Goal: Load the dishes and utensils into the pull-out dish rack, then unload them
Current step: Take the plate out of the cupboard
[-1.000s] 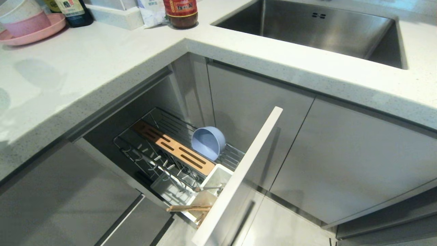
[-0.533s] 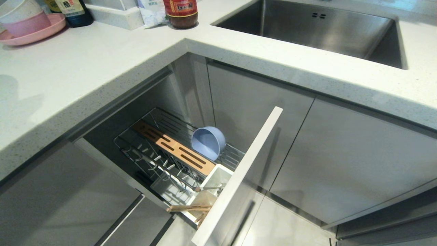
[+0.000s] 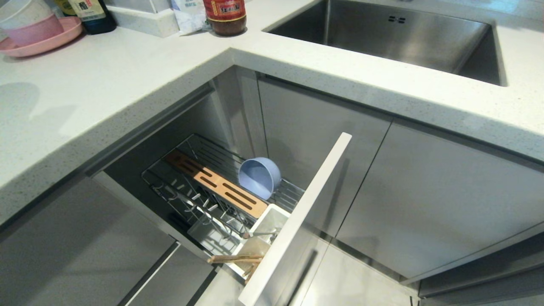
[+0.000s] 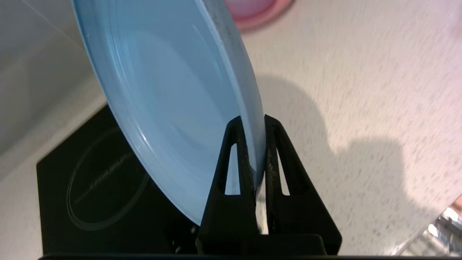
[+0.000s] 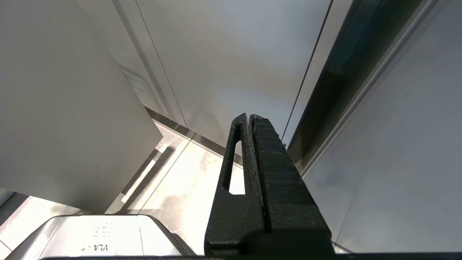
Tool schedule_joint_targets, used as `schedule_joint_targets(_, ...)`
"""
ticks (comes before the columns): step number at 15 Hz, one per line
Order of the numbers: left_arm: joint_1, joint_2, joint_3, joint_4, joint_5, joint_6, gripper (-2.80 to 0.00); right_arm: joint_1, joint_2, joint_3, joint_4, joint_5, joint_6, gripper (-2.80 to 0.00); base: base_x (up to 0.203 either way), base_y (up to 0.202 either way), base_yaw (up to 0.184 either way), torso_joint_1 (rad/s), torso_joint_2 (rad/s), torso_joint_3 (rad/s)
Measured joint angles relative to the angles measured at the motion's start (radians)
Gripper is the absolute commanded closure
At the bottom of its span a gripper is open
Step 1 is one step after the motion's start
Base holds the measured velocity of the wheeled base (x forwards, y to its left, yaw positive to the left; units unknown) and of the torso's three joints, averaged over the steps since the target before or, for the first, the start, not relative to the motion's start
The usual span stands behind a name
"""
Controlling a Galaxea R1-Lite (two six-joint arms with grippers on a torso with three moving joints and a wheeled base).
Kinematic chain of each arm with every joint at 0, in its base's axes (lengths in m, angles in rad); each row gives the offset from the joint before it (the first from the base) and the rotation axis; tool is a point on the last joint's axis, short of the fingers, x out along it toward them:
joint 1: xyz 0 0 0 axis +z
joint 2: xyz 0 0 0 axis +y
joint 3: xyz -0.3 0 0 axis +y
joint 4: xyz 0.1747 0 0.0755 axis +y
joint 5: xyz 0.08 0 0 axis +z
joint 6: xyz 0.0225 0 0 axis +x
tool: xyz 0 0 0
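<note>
Left gripper (image 4: 255,121) pinched plate (image 4: 166,94) by its rim; light, stiff, slick plastic—could pivot. Right gripper (image 5: 249,117) pressed together, parked.

The pull-out dish rack (image 3: 221,191) is standing drawn out below the tabletop (image 3: 106,85), its front panel (image 3: 297,221) nearest. The bowl (image 3: 259,176) is lying tipped in the rack, just right of the wooden strip (image 3: 216,183). The cutlery cup (image 3: 272,221) is sitting against the panel, the spoon (image 3: 259,233) and chopsticks (image 3: 233,258) sticking out leftward. The sink (image 3: 382,34) is sitting behind to the right. The plate (image 4: 169,90) is hanging edgewise in the left claw (image 4: 255,122) over the tabletop.
</note>
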Motion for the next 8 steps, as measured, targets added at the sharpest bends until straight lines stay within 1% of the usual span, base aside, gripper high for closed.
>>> schedule_joint_targets(3,-0.006,0.079,-0.065,0.122,-0.002,0.012,0.0,0.0,0.0,0.0,0.0,0.0,0.0,0.0,0.0,0.0,0.0,0.0,0.0,0.0)
schedule_joint_targets(6,-0.009,0.12,-0.087,0.249,-0.006,0.036,0.0,0.0,0.0,0.0,0.0,0.0,0.0,0.0,0.0,0.0,0.0,0.0,0.0,0.0)
schedule_joint_targets(8,-0.017,0.14,-0.089,0.259,-0.006,0.036,0.0,0.0,0.0,0.0,0.0,0.0,0.0,0.0,0.0,0.0,0.0,0.0,0.0,0.0)
